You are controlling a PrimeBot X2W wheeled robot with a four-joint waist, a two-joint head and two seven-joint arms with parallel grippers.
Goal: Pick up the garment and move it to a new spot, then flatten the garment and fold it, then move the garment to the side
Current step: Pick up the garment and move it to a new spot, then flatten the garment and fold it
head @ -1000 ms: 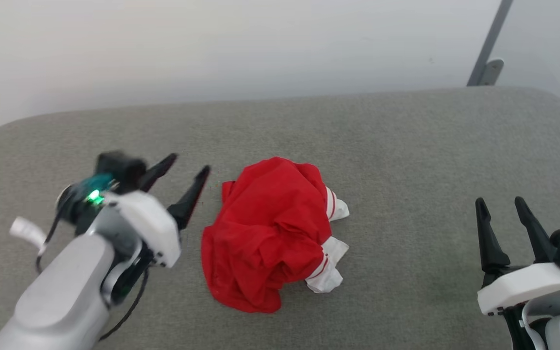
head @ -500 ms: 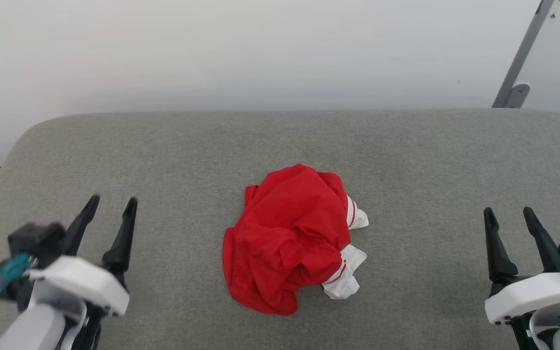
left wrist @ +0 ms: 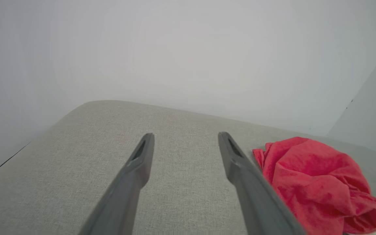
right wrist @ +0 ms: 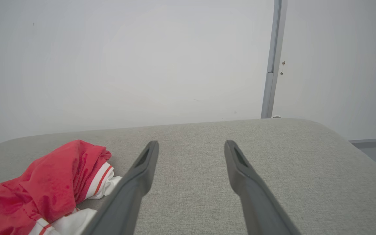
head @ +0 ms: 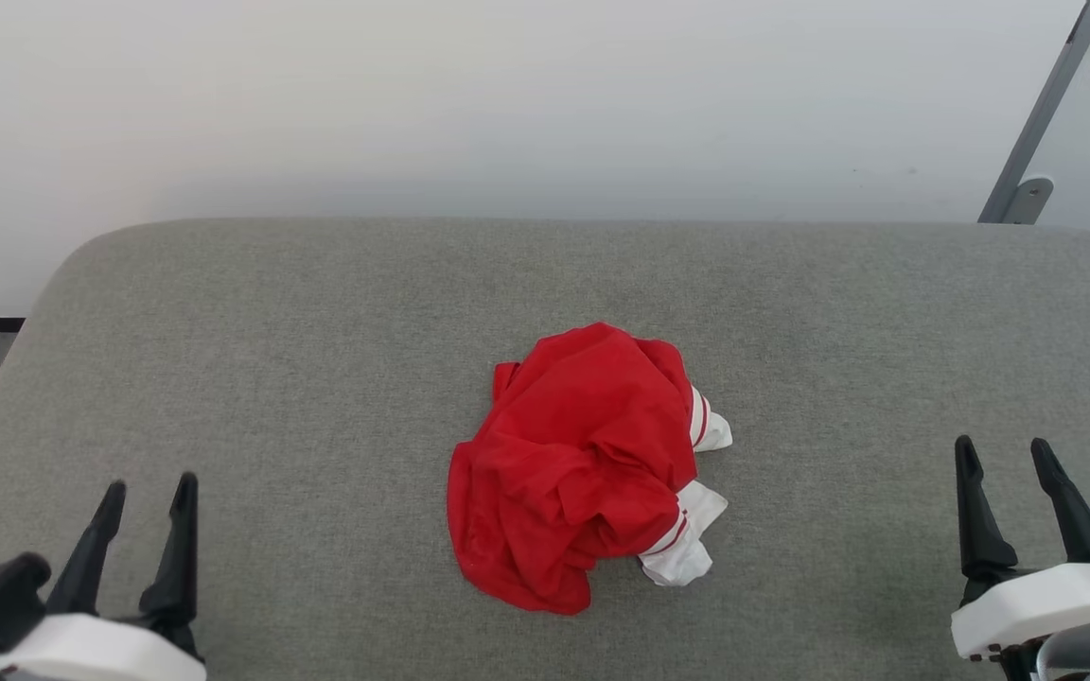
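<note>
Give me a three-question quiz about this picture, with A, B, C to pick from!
1. Where is the garment? A) middle of the grey cushion B) on the wall C) in a tool
2. What colour are its sleeve ends? A) blue B) white C) black
3. How are the left tool and right tool? A) both shut B) both open C) one holds the garment
Answers: 1 A, it lies crumpled between the tools; 2 B, white cuffs with red stripes poke out; 3 B, each tool's fingers stand apart, nothing between them.
</note>
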